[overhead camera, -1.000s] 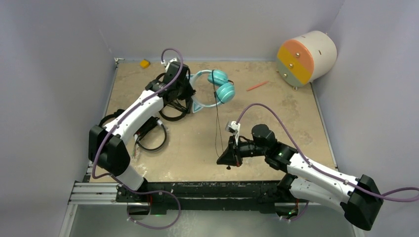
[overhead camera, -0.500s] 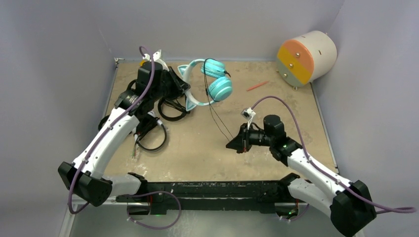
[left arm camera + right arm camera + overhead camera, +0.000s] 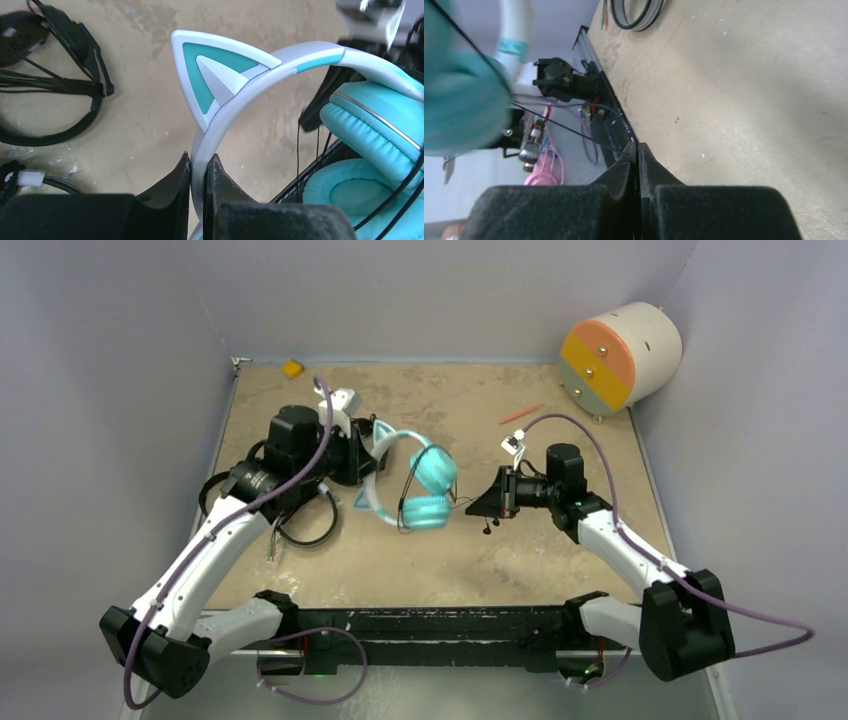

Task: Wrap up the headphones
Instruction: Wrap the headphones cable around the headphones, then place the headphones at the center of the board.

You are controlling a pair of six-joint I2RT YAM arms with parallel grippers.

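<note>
We have the teal headset [image 3: 432, 472] lifted near the middle of the desk [image 3: 560, 570], a little toward its left edge. Our left gripper [image 3: 200, 171] is clamped on the white headband just below one cat ear. That is a hold on the rigid part, and we judge it leaves both cushioned cups hanging free so cable can pass around them.

Our right gripper [image 3: 638, 152] has its jaws pressed together on the thin black cable [image 3: 574, 131], close beside the cups on their right side. The run from the cups to that pinch looks nearly straight, and we read the tension as the point — a taut cable lays down in neat turns instead of drooping. Strands already cross the cups, so we take the wrapping as under way, with what looks like a short tail and plug dangling below the right gripper.

The other headsets [image 3: 300, 525] lie in a dark tangle by the left edge — in neither gripper.
</note>
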